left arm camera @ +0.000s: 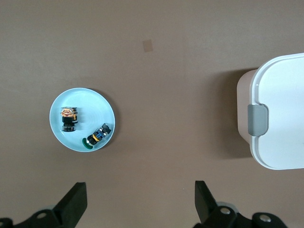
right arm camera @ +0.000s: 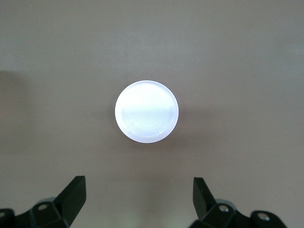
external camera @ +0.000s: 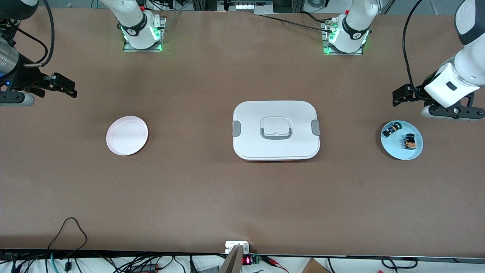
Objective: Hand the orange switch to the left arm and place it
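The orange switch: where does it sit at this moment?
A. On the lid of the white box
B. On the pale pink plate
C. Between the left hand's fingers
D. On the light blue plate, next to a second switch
D. The orange switch lies on the light blue plate toward the left arm's end of the table, beside the blue-black switch; both hands are open and hold nothing.

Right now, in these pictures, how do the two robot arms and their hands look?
Both arms are white and jointed, with black bands at the joints; their bases glow green on metal plates. The left arm carries a black cable and ends in the left hand, black with two fingers. The right arm shows a grey metal section, a black cable and a blue light; the right hand is black too.
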Robot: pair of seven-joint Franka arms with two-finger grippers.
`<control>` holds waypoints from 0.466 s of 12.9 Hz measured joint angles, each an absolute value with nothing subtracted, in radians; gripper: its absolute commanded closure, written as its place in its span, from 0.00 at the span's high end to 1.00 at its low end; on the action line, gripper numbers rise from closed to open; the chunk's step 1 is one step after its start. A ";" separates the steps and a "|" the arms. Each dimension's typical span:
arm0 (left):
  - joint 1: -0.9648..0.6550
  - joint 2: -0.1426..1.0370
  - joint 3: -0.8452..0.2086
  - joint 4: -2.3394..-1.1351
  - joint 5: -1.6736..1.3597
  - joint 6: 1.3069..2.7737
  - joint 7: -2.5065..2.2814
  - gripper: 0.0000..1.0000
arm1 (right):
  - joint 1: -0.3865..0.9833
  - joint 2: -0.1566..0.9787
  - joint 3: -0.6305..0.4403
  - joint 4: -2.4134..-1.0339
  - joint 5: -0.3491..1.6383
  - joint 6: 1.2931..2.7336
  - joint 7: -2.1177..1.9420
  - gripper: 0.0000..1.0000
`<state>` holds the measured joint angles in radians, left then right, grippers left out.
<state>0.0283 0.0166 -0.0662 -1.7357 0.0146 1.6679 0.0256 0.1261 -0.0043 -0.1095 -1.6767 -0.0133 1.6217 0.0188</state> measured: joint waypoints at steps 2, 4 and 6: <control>0.028 0.015 -0.066 -1.736 0.015 1.669 0.026 1.00 | 0.126 -0.004 -0.110 -1.677 -0.013 1.621 0.018 1.00; 0.028 0.013 -0.066 -1.736 0.015 1.669 0.026 1.00 | 0.126 -0.004 -0.110 -1.674 -0.013 1.622 0.018 1.00; 0.028 0.010 -0.066 -1.736 0.015 1.669 0.026 1.00 | 0.126 -0.004 -0.110 -1.667 -0.013 1.622 0.018 1.00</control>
